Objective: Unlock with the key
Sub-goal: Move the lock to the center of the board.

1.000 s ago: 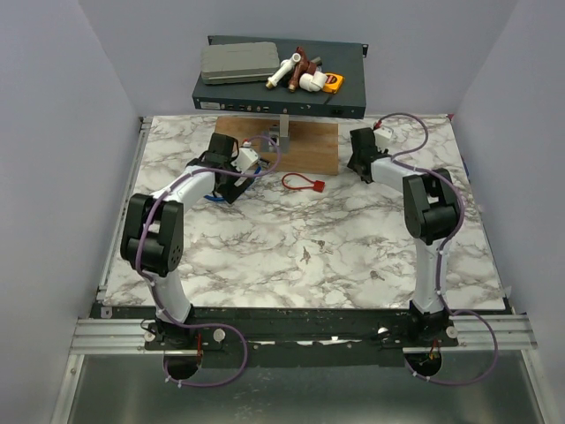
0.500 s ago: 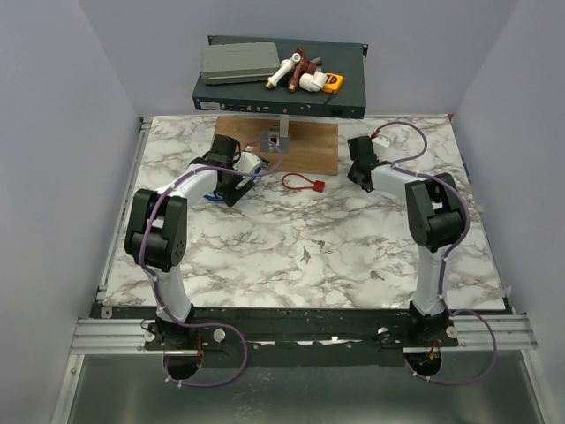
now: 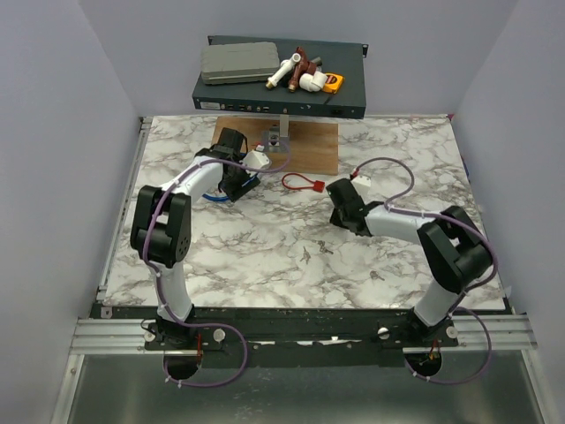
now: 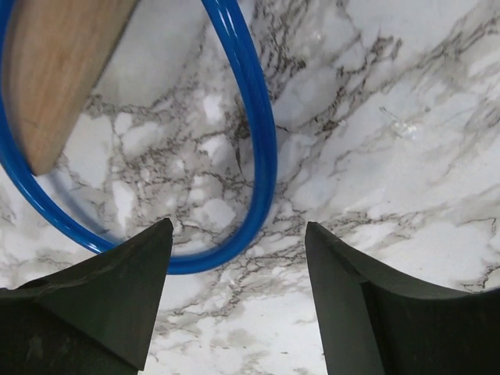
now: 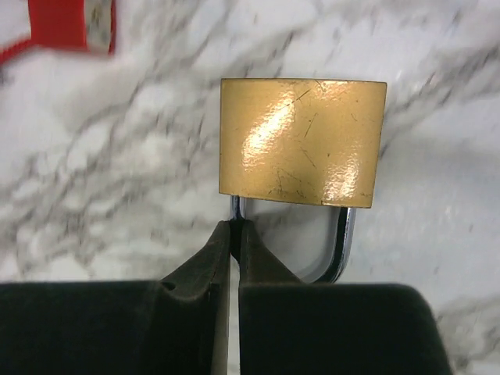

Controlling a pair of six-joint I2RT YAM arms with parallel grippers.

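A cable (image 4: pixel 262 156) loops on the table (image 4: pixel 406 117) just ahead of the left claw (image 4: pixel 238 226), a board's (image 4: pixel 55 70) corner inside the loop. A padlock (image 5: pixel 303 141) sits at the right claw's (image 5: pixel 234 226) tips. Far beyond both, a box (image 3: pixel 349 88) carries what may be pipe fittings (image 3: pixel 296 71).

This is a robotics lab test cell rather than a lived-in room. Two small arms, the left arm (image 3: pixel 163 230) and right arm (image 3: pixel 450 252), trail purple cables (image 3: pixel 397 190) and are bolted to an aluminium rail (image 3: pixel 300 334) at the edge of a marble-patterned desk (image 3: pixel 265 252). Plain grey partition walls (image 3: pixel 53 132) box the desk in, and a rack-style electronics unit (image 3: pixel 344 102) sits at the back.
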